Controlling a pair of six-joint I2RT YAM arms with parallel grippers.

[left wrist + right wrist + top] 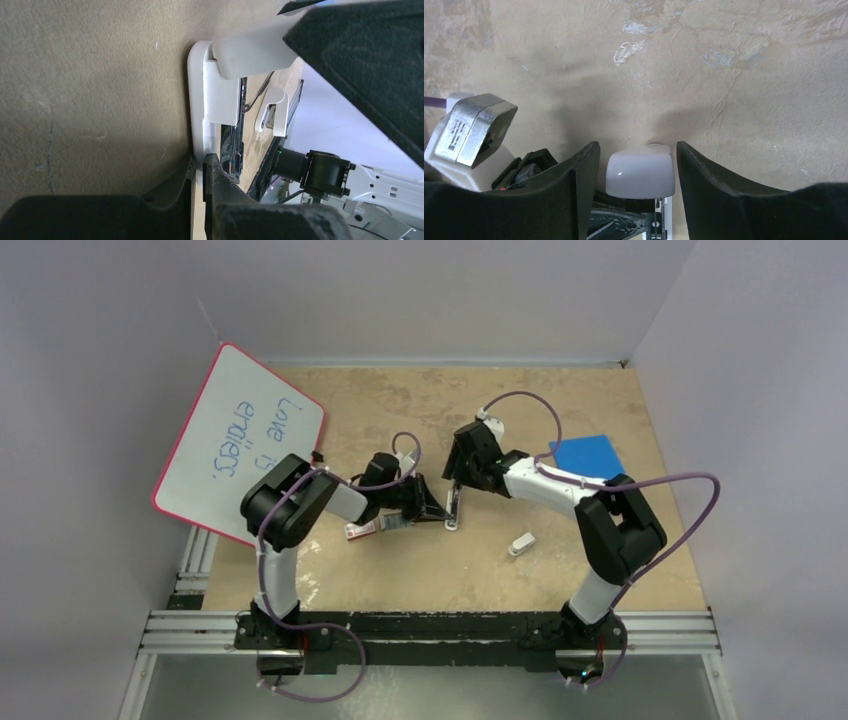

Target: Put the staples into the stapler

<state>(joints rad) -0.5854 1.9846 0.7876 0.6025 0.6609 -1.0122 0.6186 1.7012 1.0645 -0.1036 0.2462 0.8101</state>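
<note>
The white stapler (pixel 453 508) lies on the tan table between the two arms. My left gripper (pixel 440 512) is shut on the thin edge of the stapler's white base (pixel 197 100), and the metal channel (pixel 234 145) shows beside the fingers. My right gripper (pixel 463 478) is open, its fingers either side of the stapler's rounded white end (pixel 640 172) with a gap on each side. A small grey block that looks like the staples (pixel 394 522) lies under the left arm, partly hidden.
A red-and-white box (pixel 360 531) lies next to the grey block. A short stubby white piece (pixel 521 543) lies to the right. A blue sheet (pixel 587 455) is behind the right arm. A whiteboard (pixel 235 440) leans at the left. The left arm's camera housing (pixel 471 130) is close to the right fingers.
</note>
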